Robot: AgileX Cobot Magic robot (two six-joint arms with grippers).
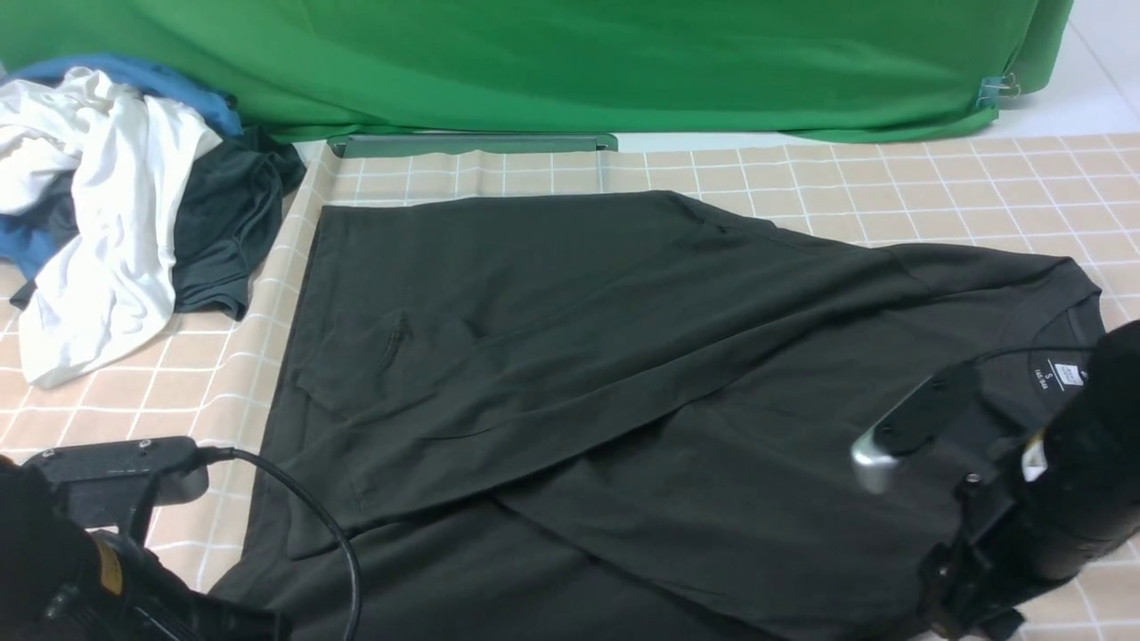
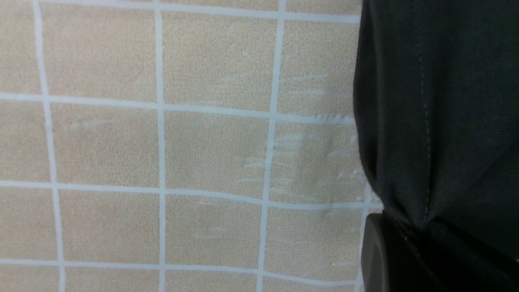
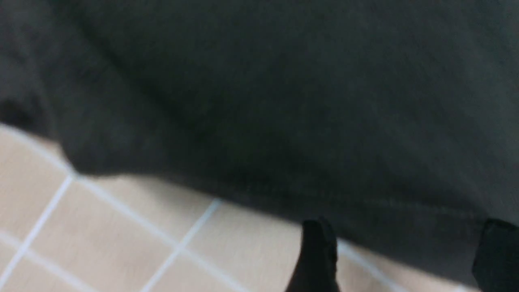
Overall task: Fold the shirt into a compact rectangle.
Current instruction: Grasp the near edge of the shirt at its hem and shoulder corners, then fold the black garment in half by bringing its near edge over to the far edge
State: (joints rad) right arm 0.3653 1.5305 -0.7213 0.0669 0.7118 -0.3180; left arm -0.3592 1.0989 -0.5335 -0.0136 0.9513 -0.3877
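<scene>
The shirt point(image 1: 552, 392), black cotton, lies across the middle of the counter point(image 1: 989, 196), running from near its far side to the near edge of the front view and out to the right. Its near part lies under a long diagonal fold that goes from the lower left up toward the far right; one sleeve is laid over the body on the left, and the collar, with a small white label inside, is at the right. The cloth is matte and softly creased, with fine stitching along an edge. The left gripper point(image 2: 413, 243) is at the near left, closed on a gathered edge of the shirt. The right gripper point(image 3: 401, 251), at the near right, has its jaws spread wide at another edge of the shirt; that edge shows between the fingers, unpinched, and whether they touch it I cannot tell. The counter is covered in a beige cloth with a white grid, slightly wrinkled near the left. Beyond it hangs a smooth green drape point(image 1: 570, 62). At the far left is a loose heap of garments: a white one point(image 1: 125, 205) on top, a dark one point(image 1: 227, 223) and a blue one point(image 1: 142, 80) with it.
</scene>
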